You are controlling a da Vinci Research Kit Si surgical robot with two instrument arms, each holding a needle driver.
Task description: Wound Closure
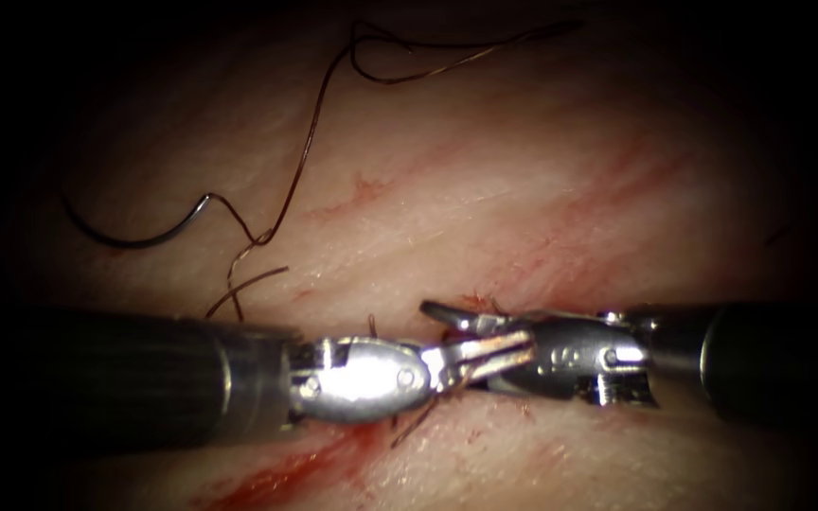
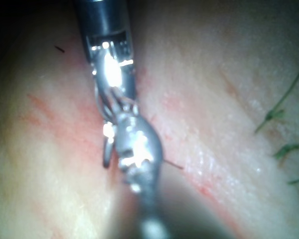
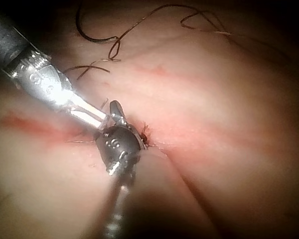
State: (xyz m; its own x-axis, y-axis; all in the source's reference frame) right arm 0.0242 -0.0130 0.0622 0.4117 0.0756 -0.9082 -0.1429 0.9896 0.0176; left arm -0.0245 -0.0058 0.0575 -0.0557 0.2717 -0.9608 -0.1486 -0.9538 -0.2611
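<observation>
the left tool (image 1: 485,355) comes in from nine o'clock of the endoscope view, and its two jaws are parted a little, their tips reaching into the right tool's jaws. whether they pinch the thread there i cannot tell; they hold neither needle nor tissue. the right tool (image 1: 466,331) enters from three o'clock. its jaws stand clearly apart, one blade (image 1: 445,312) lifted toward ten o'clock and the other lying under the left tool's tips, so the two tools meet tip to tip over the cut (image 1: 466,308). it grips nothing that can be made out.

in the left wrist view the right tool (image 2: 117,102) runs down from twelve o'clock and meets the left tool (image 2: 134,144) nose to nose. in the right wrist view the right tool (image 3: 117,127) sits at the centre with one jaw raised, and the left tool (image 3: 89,112) slants in from ten o'clock.

the needle (image 1: 139,232) lies free on the tissue (image 1: 523,170), well apart from both tools, at about ten o'clock from them and on the left side of the cut. it rests on the surface, not in the tissue, and neither tool holds it. the thread (image 1: 310,132) leaves the needle's end, climbs toward twelve o'clock, and loops there. a short strand (image 1: 248,284) curls just above the left tool's shaft.

red fluid (image 1: 286,478) streaks the tissue below the left tool, at about seven o'clock.
</observation>
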